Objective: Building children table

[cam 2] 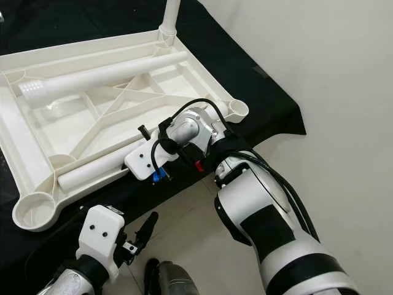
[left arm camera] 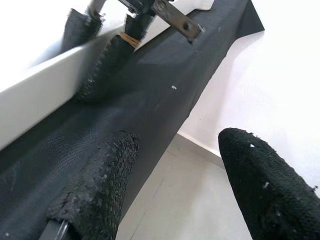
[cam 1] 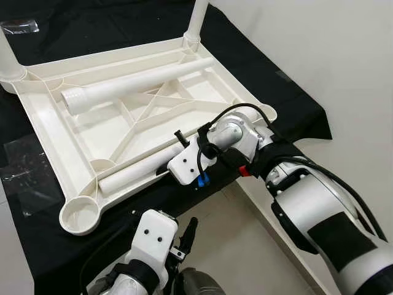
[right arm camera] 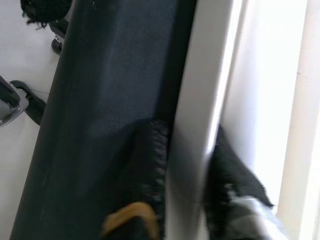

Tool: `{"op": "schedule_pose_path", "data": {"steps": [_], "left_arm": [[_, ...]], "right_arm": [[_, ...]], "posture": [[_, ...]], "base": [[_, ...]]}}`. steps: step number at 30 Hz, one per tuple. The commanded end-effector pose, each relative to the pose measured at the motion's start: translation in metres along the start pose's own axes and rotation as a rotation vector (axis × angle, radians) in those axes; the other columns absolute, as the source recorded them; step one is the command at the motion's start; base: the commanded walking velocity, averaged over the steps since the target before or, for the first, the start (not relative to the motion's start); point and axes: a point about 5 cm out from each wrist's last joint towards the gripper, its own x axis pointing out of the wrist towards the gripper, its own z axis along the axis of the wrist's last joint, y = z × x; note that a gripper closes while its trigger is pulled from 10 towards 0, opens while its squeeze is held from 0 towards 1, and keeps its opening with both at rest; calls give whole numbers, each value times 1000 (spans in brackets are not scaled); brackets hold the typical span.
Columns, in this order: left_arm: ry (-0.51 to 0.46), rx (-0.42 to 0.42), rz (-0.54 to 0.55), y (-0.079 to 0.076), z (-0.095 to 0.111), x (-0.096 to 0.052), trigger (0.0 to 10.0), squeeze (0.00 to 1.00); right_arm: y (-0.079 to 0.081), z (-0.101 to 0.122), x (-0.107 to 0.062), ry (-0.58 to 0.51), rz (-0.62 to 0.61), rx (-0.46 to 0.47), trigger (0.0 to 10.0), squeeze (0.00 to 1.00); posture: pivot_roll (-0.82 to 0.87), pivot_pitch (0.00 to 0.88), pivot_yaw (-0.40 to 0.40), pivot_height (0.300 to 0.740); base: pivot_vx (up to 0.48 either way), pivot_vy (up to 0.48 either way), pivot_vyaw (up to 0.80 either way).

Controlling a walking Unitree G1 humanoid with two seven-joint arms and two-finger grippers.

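Observation:
The white plastic tabletop [cam 1: 46, 123] lies upside down on a black cloth [cam 1: 276, 86]. Two legs stand upright in its far corner sockets, one on the left [cam 1: 8, 58] and one on the right [cam 1: 198, 18]. Two loose legs lie inside it, one across the far half [cam 1: 135, 83] and one along the near rim [cam 1: 132, 174]. My right gripper [right arm camera: 187, 135] is shut on the near rim [right arm camera: 200, 75], one finger on each side. My left gripper [left arm camera: 175, 190] hangs open below the cloth's near edge, holding nothing.
The near corner sockets, left [cam 1: 80, 215] and right [cam 1: 265, 112], hold no legs. Clear plastic bags [cam 1: 24, 166] lie on the cloth at the left. Pale floor [cam 1: 258, 246] runs along the cloth's near edge, and a white wall along its right edge.

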Motion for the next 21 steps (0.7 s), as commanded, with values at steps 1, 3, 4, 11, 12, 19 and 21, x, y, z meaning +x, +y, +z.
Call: {"op": "schedule_pose_path", "data": {"steps": [1,3,4,11,12,19,21], "left_arm": [[29,-19,-21,-4,-6,-1,10000,0],[29,-20,-20,-4,-6,0,10000,0],[30,-22,-19,-4,-6,0,10000,0],[30,-23,-18,-3,-6,0,10000,0],[32,-24,-18,-2,-7,0,10000,0],[33,-24,-20,-2,-8,0,10000,0],[34,-23,-22,-2,-8,1,10000,0]], "right_arm": [[-3,3,-1,-15,-14,-17,10000,1000],[-3,3,-1,-21,-14,-13,10000,1000],[-3,3,-2,-26,-18,-15,10000,1000],[-4,2,-9,-37,-5,9,10000,75],[-3,-1,-15,-38,22,30,10000,0],[1,-4,-23,-60,36,67,10000,0],[2,-5,-22,-65,37,80,10000,0]], "posture": [[13,216,-263,740],[13,217,-263,740],[14,217,-262,740],[14,213,-262,740],[15,211,-261,740],[12,208,-258,740],[14,208,-257,740]], "base": [[0,0,0],[0,0,0],[0,0,0],[0,0,0],[0,0,0],[0,0,0],[0,0,0]]}}
